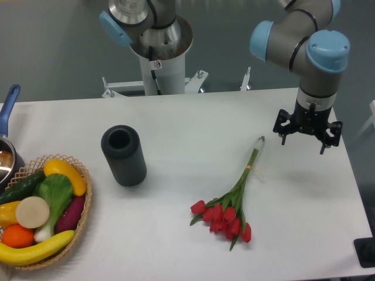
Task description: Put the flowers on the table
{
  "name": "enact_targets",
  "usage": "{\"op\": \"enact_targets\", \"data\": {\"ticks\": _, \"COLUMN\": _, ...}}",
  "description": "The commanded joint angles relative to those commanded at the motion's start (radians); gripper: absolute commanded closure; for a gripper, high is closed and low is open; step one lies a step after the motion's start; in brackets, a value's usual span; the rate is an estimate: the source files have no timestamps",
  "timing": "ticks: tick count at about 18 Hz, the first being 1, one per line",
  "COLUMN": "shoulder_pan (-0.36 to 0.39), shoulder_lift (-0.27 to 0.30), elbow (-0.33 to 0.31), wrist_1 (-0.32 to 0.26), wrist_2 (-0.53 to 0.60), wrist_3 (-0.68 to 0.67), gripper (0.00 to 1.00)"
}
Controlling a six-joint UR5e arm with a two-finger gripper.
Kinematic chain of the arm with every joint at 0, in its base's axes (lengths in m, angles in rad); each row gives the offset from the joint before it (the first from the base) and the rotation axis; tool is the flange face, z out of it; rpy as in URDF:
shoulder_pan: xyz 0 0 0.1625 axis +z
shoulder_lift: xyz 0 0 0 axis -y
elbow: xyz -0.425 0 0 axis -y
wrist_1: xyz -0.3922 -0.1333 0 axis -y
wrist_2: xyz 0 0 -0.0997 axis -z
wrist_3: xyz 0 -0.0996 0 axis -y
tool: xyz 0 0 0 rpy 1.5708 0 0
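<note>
Flowers (228, 202) lie flat on table (187, 117) (tool (307, 136) raised, spread).

The large white smooth table (176, 117) carries red tulip flowers (225, 216) toward its right edge, a dark ribbed cylinder vase (123, 155) mid-table, a round wicker basket (82, 219) at its left edge.

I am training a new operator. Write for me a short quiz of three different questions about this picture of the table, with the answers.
1. True or false: the flowers lie flat on the table, apart from the gripper.
2. Which thing stands closest to the left of the flowers?
A. the wicker basket
B. the dark cylinder vase
C. the blue-handled pot
3. Fill in: the red blooms point toward the ____ edge of the table, the stems toward the gripper.

Key: 1 true; 2 B; 3 front (near). The jaws are open and hold nothing.
</note>
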Motion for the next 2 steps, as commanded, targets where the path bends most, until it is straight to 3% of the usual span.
{"op": "enact_targets", "data": {"ticks": 2, "shoulder_pan": -0.003, "shoulder_lift": 0.0, "elbow": -0.002, "wrist_1": 0.0, "wrist_2": 0.0, "wrist_3": -0.006, "gripper": 0.0}}
